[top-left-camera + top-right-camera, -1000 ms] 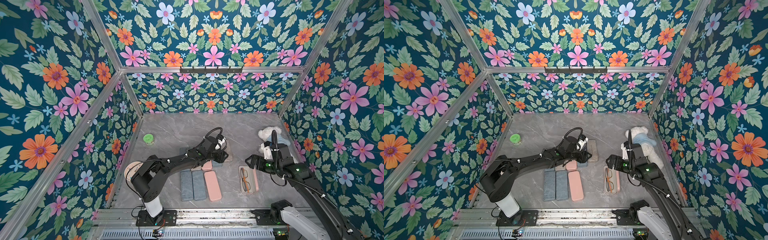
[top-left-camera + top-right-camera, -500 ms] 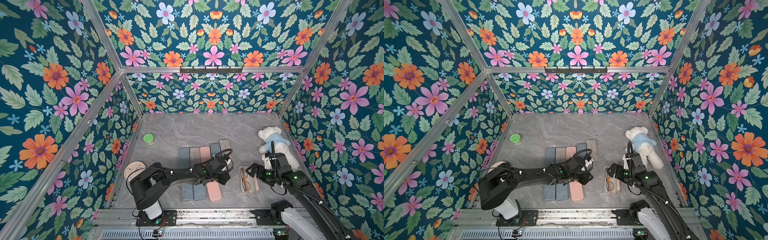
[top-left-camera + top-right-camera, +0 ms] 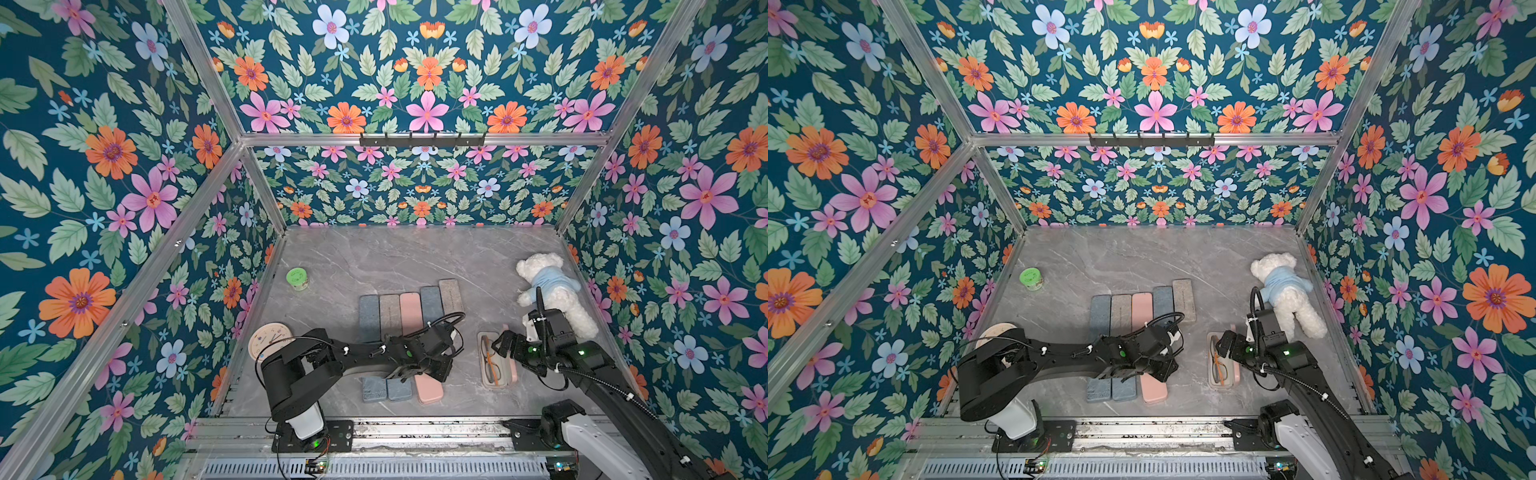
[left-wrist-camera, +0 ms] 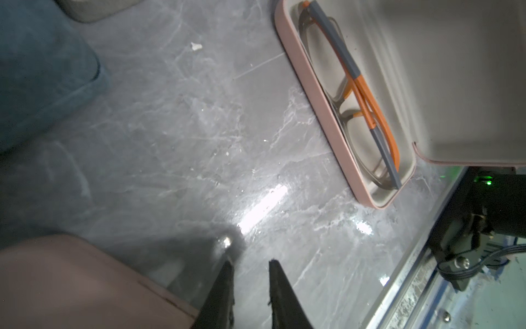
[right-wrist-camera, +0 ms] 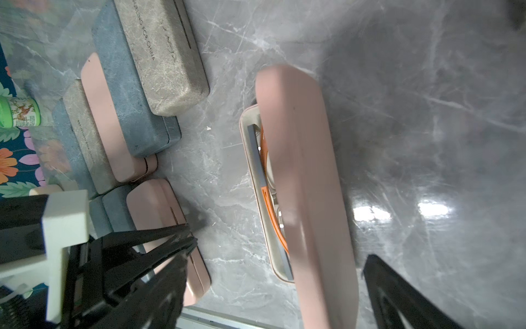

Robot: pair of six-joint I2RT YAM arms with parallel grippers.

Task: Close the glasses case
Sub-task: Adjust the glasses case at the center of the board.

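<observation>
The pink glasses case (image 3: 489, 368) (image 3: 1219, 368) lies open at the front right, its lid (image 5: 301, 171) standing up along the right side. Grey and orange glasses (image 4: 361, 94) rest in its tray (image 4: 313, 85). My right gripper (image 3: 505, 345) (image 5: 277, 262) is open wide at the case's far end, its fingers on either side of the raised lid; contact is unclear. My left gripper (image 3: 438, 372) (image 4: 247, 262) hovers low over the bare floor between a closed pink case (image 3: 428, 390) and the open one. Its fingers (image 4: 280, 287) stand narrowly apart with nothing between them.
A back row of several closed cases (image 3: 409, 307) and a front row of three lie mid-floor. A green jar (image 3: 297, 277) and a clock (image 3: 270, 340) sit at the left. A white teddy bear (image 3: 548, 291) lies by the right wall. The metal rail (image 3: 415, 432) runs along the front.
My left arm swung from the back row of cases to the front, its jaws narrowing. My right gripper shifted a little forward along the open case.
</observation>
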